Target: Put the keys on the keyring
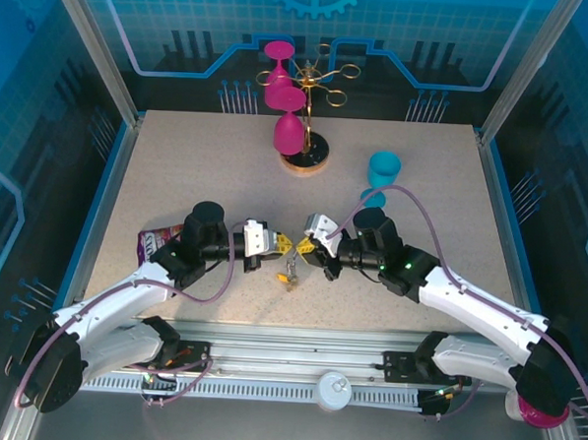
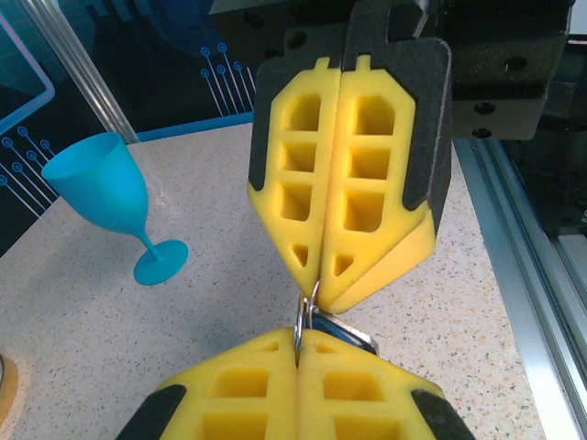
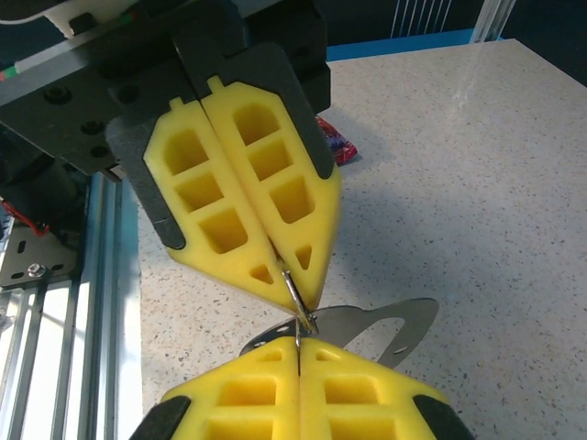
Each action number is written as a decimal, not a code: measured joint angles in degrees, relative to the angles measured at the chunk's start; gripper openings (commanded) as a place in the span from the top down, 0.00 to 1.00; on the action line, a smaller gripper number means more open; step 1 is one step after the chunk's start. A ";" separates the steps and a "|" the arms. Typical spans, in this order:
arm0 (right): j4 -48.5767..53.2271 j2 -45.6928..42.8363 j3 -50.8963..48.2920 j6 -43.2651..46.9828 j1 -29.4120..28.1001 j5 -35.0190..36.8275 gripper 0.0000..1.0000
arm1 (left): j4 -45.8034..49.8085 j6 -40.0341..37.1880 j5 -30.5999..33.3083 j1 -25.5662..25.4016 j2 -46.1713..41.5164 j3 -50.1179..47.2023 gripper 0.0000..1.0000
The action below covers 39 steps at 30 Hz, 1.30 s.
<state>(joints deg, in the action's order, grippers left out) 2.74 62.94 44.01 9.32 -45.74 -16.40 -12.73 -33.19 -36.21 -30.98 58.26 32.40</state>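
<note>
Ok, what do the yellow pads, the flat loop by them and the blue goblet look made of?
Pads: matte yellow foam or soft rubber, judging by moulded square pockets. Keyring loop: thin metal, silver-grey, catching light. Blue goblet: probably plastic, uniformly opaque with a dull sheen.

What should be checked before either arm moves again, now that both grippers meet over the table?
1. Left gripper shut on the small metal ring: ok.
2. Right gripper shut on the same ring: ok; the two sets of fingertips almost touch.
3. Keyring loop clear of the table: ok; it sticks out beside the fingertips.
4. What the dangling bunch holds: cannot tell, too small to read.
5. Blue goblet out of the way: ok, upright and apart from both grippers.
</note>
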 measured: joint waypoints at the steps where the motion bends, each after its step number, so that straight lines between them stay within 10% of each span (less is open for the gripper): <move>1: -0.28 0.09 0.00 -0.02 -0.04 0.20 1.00 | 0.00 0.00 0.09 -0.04 -0.04 0.00 1.00; 39: -8.81 3.06 -0.87 -12.37 -5.01 17.59 1.00 | -1.22 1.73 8.76 -0.04 -0.28 0.02 1.00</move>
<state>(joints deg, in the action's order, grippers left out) -6.07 66.00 43.13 -3.05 -50.74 1.19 -13.96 -31.46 -27.44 -31.03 57.98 32.42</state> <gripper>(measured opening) 0.058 0.049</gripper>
